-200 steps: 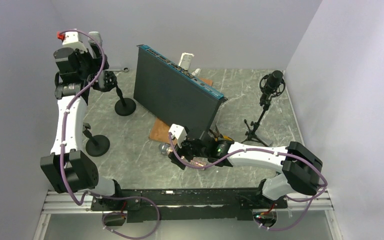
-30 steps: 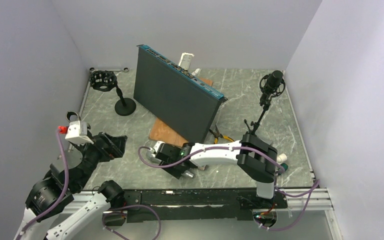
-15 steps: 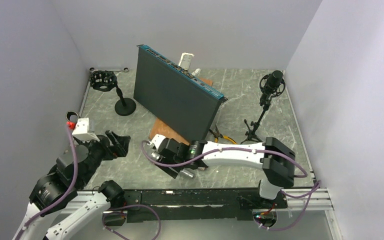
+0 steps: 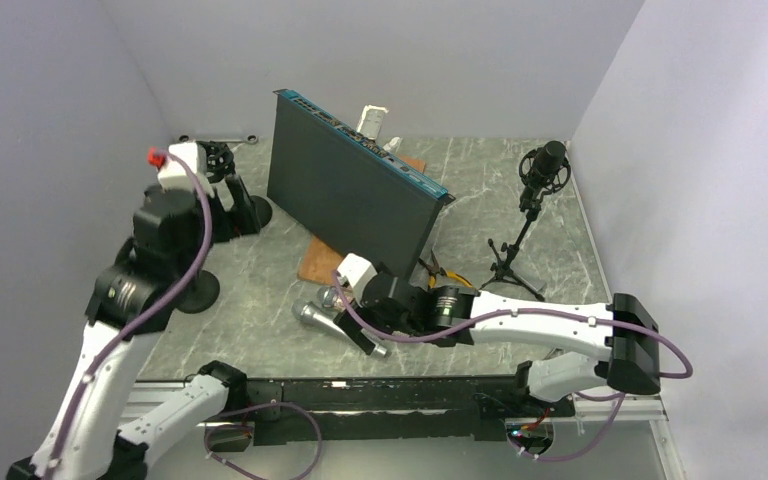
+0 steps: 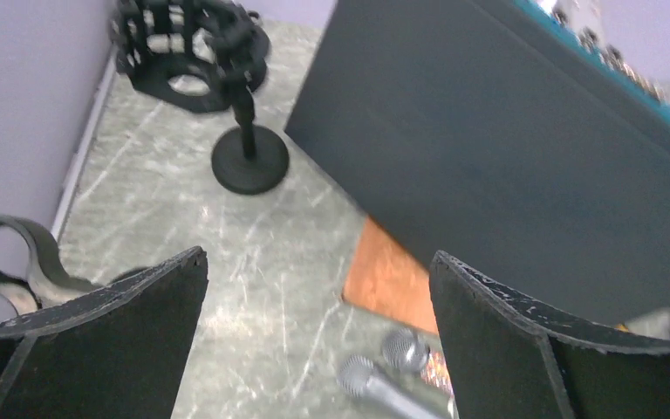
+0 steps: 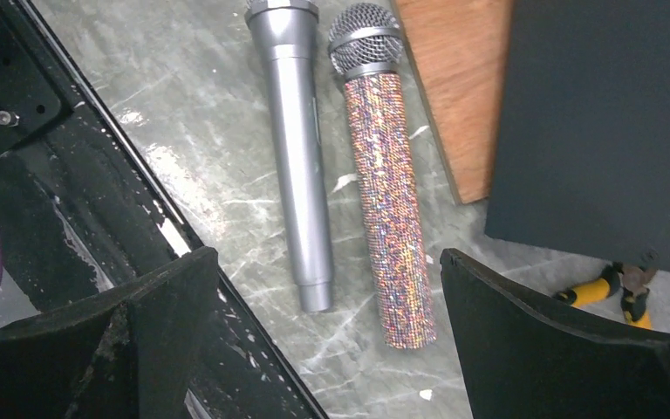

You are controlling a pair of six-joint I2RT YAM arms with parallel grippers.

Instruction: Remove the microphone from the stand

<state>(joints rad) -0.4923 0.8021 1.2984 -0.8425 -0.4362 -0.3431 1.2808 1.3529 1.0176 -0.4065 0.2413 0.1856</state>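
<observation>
Left gripper (image 5: 318, 262) raised over the back-left corner, jaws spread wide and holding nothing; right gripper (image 6: 323, 255) low over the front of the table, jaws just as wide, touching nothing; below it lie a silver microphone (image 6: 301, 175) and a glitter-covered microphone (image 6: 393, 209), side by side and flat on the surface (heads pointing away from the arm's base), the glitter one just beside a wooden board (image 6: 454, 87).

On the grey marble-patterned tabletop (image 4: 260, 250), from the left: a round-base stand (image 5: 249, 161) whose ring-shaped mount is empty; a second round base (image 4: 197, 291) nearer the front; a large dark panel (image 4: 350, 200) standing on edge across the middle; yellow-handled pliers (image 6: 606, 288) by its near corner; at the right rear a black microphone (image 4: 546, 165) seated in its cradle on a tripod stand (image 4: 508, 265), well apart from both grippers.

Plain lilac walls (image 4: 460, 60) close in on three sides.
</observation>
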